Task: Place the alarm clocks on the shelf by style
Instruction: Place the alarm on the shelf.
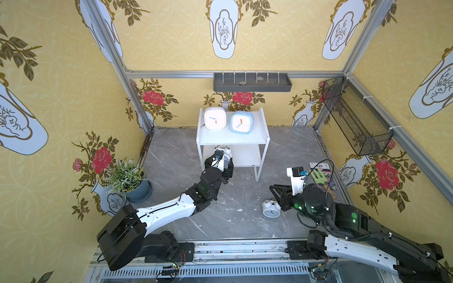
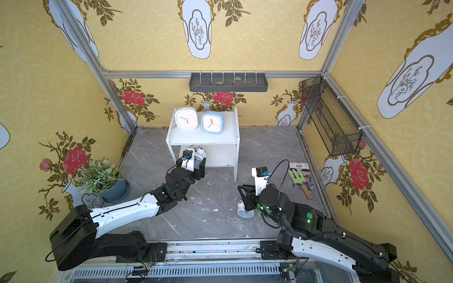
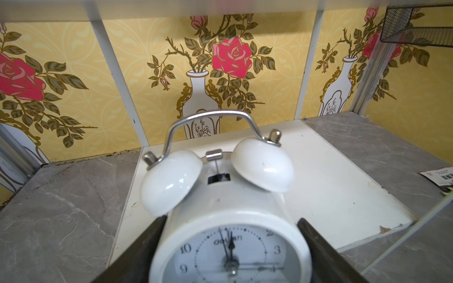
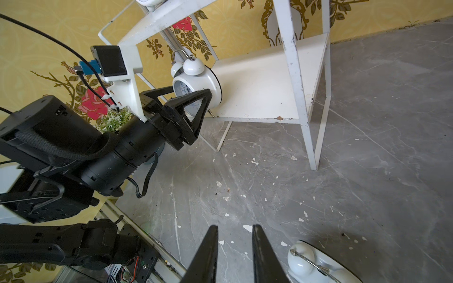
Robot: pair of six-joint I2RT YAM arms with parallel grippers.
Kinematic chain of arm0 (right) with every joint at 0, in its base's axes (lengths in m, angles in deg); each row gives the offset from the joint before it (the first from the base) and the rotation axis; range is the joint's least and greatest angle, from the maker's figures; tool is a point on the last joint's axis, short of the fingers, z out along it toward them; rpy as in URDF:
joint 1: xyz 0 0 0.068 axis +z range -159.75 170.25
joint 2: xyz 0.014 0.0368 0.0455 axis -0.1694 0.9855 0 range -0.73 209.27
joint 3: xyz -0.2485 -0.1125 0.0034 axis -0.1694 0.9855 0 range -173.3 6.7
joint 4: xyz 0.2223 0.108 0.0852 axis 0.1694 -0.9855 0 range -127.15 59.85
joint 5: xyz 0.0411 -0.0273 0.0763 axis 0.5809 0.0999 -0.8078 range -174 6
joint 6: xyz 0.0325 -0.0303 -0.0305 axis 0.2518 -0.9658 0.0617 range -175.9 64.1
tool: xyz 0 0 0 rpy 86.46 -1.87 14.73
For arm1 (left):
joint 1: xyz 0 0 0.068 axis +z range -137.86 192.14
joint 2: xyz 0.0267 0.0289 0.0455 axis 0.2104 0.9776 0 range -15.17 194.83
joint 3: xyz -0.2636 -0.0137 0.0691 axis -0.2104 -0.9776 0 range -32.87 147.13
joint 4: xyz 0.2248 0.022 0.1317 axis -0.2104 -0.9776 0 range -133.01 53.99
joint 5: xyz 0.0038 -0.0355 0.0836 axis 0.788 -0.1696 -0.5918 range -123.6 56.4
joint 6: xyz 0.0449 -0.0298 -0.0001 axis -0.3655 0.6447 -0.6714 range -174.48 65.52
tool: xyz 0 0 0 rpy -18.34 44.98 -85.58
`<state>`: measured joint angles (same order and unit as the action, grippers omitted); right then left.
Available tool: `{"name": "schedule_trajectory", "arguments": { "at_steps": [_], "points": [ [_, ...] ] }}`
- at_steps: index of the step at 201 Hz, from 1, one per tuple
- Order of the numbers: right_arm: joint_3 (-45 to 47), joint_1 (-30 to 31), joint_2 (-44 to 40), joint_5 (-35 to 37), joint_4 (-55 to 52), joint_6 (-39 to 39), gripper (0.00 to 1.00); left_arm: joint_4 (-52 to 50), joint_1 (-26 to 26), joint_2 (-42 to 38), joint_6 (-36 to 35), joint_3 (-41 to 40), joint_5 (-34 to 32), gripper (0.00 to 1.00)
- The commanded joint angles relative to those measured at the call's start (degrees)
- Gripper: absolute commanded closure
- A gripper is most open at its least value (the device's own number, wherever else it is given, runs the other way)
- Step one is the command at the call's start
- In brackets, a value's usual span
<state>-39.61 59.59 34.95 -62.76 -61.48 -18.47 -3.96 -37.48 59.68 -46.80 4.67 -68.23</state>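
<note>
Left gripper (image 4: 190, 94) clamps twin-bell clock (image 3: 228, 196) — grey marble floor (image 1: 176, 159), yellow walls (image 1: 171, 44)

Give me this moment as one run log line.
left gripper: shut on twin-bell clock at shelf lower board | right gripper: mostly shut, empty, near floor twin-bell clock | top board: white clock, blue clock

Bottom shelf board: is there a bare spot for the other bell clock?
Yes. The lower board is bare from the twin-bell clock in the left claw across to the shelf's right legs. Crowded: its left front corner, where claw and clock sit. On the top board, a strip is bare in front of the white square clock and light blue square clock.
</note>
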Motion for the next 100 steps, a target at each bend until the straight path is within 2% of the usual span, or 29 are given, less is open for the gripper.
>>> {"name": "schedule_trajectory", "arguments": {
  "at_steps": [1,100],
  "points": [
    [-0.8,0.0,0.3,-0.4,1.4,-0.8,0.73,5.4,0.3,1.0,-1.1,0.4,-1.9,0.42],
    [-1.6,0.0,-1.1,-0.8,0.7,-1.3,0.73,6.2,1.7,2.7,-1.3,0.8,-2.8,0.42]
  ]
}}
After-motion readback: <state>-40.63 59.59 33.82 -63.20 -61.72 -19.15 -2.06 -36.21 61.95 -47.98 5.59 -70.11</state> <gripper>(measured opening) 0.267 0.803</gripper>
